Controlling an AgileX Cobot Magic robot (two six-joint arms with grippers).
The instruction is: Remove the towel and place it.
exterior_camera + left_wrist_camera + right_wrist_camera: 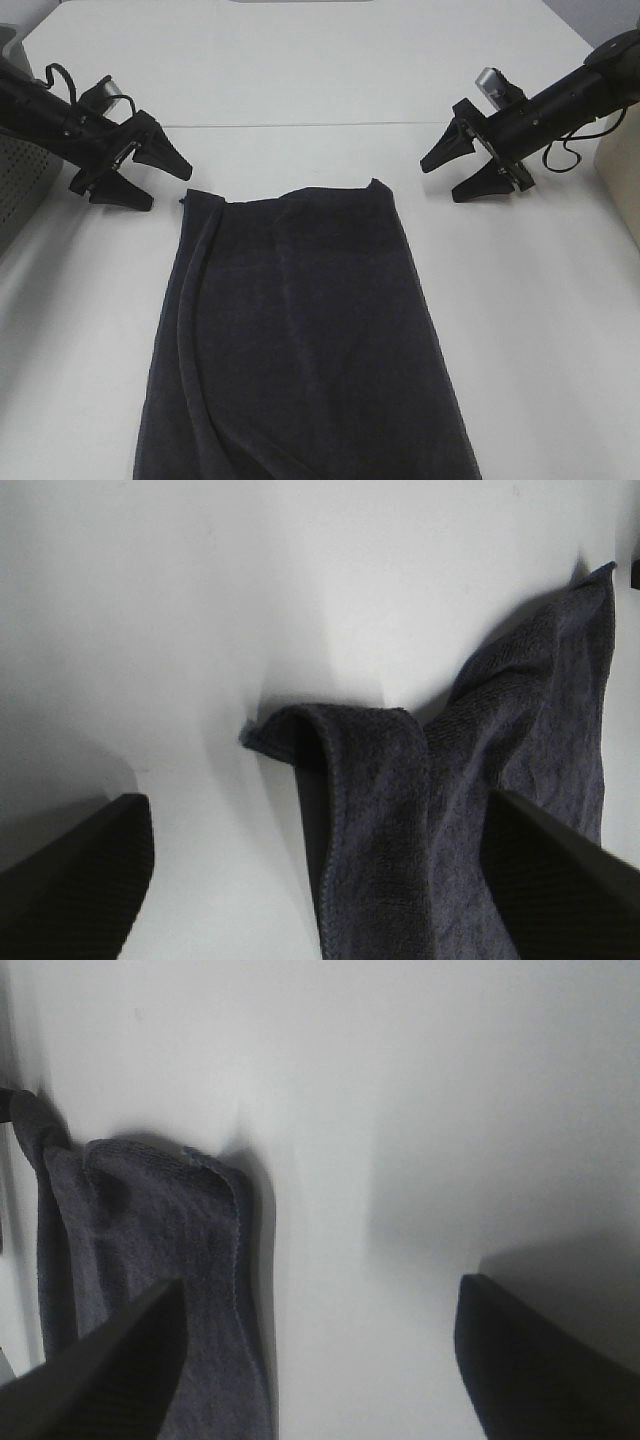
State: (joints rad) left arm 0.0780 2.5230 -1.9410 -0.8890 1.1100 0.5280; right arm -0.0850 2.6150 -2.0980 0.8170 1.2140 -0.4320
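The towel point(300, 340) lies flat on the white bench point(330, 80), running lengthwise from the bench's middle toward its near edge and out of view there. Its far hem is rumpled, and a long fold runs along its left side. Both far corners are slightly raised and curled, as the wrist views show.

The left pincer point(148, 172) hangs just beyond the far left corner, jaws spread and empty. The right pincer point(462, 167) hangs near the far right corner, a little further off, jaws also spread wide and holding nothing.

The step in hand looks like the pick-up at the two far corners. To do it well, each pincer should come down with one jaw sliding under the curled hem and the other above, biting well into the cloth instead of at the very tip, since terry slips. The left corner is doubled by the fold, so take both layers. Close both sides together and lift evenly, or the cloth will skew and drag.
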